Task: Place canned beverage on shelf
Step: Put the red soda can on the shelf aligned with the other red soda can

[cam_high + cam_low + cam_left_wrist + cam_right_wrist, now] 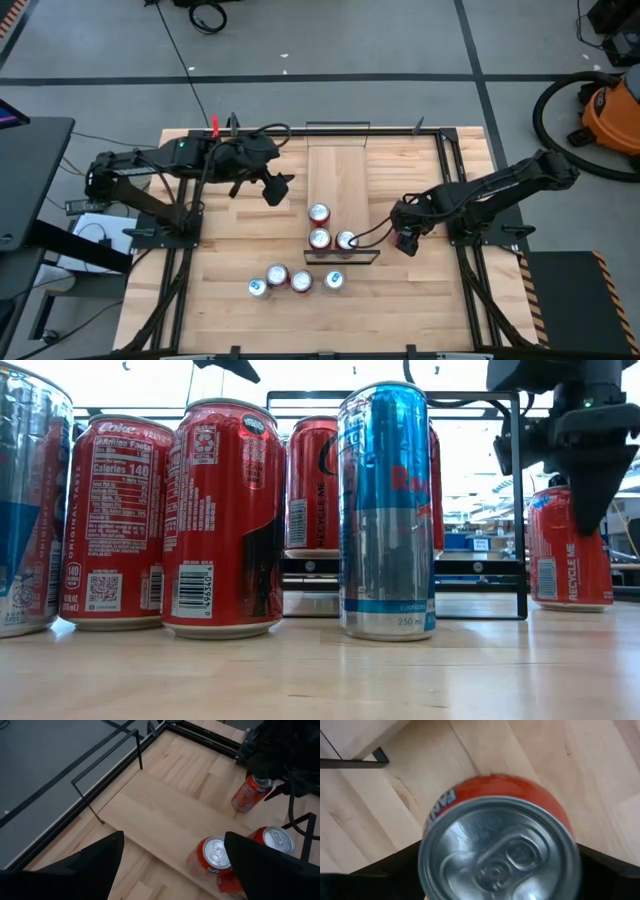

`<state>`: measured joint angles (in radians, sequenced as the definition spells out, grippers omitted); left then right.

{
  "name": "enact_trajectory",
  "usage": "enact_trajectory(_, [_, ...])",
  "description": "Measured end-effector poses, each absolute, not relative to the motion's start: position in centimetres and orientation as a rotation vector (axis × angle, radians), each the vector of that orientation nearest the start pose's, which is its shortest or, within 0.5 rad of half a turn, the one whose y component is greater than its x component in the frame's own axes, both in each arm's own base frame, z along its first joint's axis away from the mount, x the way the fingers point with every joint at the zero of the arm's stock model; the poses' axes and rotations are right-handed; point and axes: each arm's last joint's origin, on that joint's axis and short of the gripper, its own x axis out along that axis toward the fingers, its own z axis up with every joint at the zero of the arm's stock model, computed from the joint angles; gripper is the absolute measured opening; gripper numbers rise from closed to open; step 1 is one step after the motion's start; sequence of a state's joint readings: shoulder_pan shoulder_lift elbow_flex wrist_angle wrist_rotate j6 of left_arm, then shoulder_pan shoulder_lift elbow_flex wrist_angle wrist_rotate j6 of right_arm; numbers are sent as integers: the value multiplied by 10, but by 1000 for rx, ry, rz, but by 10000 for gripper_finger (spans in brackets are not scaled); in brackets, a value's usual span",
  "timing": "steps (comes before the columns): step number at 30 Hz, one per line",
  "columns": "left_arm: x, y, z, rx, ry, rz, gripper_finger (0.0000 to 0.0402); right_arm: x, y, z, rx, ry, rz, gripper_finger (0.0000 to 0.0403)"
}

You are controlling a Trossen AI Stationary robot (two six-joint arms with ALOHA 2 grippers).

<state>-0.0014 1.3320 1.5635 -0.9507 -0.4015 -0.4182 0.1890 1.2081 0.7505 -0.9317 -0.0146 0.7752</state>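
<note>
While right hand point(408, 243) straddles a red can point(497, 845) beside the shelf point(338, 175), fingers apart, grip unclear, left hand point(277, 188) open beside shelf.

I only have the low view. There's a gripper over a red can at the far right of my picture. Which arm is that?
Observer: The right arm. From above, the right gripper sits just beside the shelf, over that red can.
Operator: How many cans are on the shelf already?
Observer: The high view shows three shelf cans, bunched at the end nearest your camera.
Operator: And the other arm?
Observer: The left gripper hangs open and empty on the shelf's opposite side.
</note>
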Motion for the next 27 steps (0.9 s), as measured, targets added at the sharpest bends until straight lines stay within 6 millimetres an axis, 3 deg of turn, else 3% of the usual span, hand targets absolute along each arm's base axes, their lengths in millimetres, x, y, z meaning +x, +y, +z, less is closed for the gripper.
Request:
enact_trajectory(11, [256,11,411,-240,620,517,355,186,31,200,499,1388,-321,303])
enact_trajectory(20, [256,10,411,-256,625,499,355,197,20,234,365,1319,-299,291])
enact_trajectory(27, [256,10,411,-243,634,493,355,194,11,226,355,1351,-286,244])
